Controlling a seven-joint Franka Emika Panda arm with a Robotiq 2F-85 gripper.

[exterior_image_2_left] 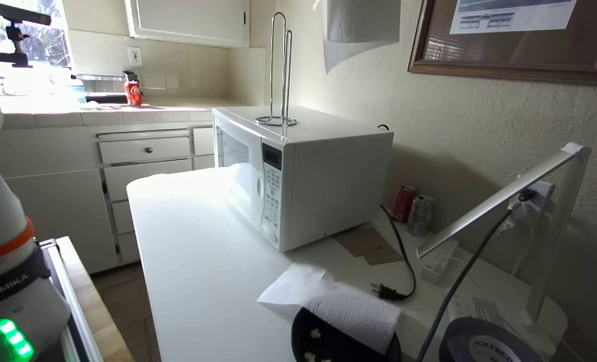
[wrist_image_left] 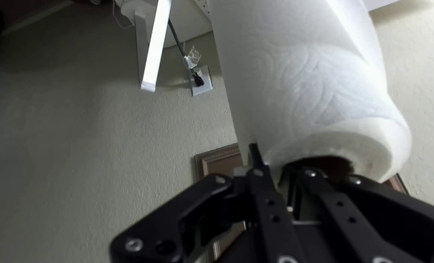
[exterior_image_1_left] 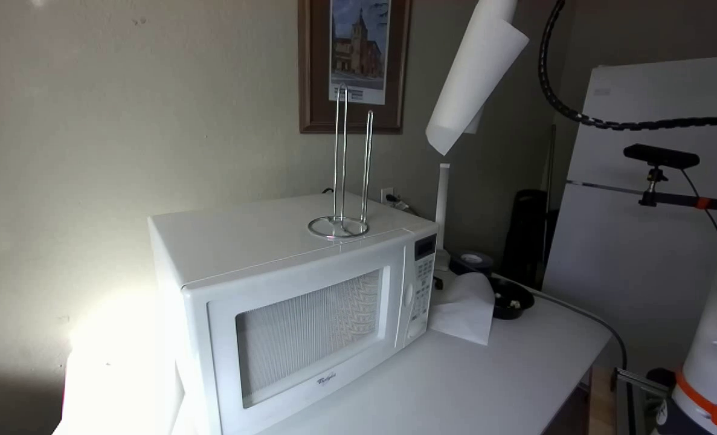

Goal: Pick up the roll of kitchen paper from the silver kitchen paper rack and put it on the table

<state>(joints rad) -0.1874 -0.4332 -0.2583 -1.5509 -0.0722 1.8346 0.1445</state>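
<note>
The roll of kitchen paper, a white cylinder with a loose sheet hanging, is in the air and tilted in an exterior view [exterior_image_1_left: 470, 78]. Its lower end also shows at the top of an exterior view [exterior_image_2_left: 362, 22]. In the wrist view my gripper [wrist_image_left: 271, 159] is shut on the wall of the roll [wrist_image_left: 297, 73], one finger outside and one at the dark core hole. The gripper is outside both exterior views. The silver kitchen paper rack [exterior_image_1_left: 336, 157] stands bare on the microwave; it also shows in an exterior view [exterior_image_2_left: 272, 65]. The white table [exterior_image_1_left: 443, 380] lies below.
The white microwave [exterior_image_1_left: 310, 338] stands on the table. Beside it are crumpled paper [exterior_image_2_left: 348, 306], a black bowl with popcorn [exterior_image_2_left: 311, 347], a tape roll [exterior_image_2_left: 484, 347], a white lamp [exterior_image_2_left: 555, 241] with cables, and two cans [exterior_image_2_left: 419, 213]. A framed picture [exterior_image_1_left: 305, 72] hangs on the wall.
</note>
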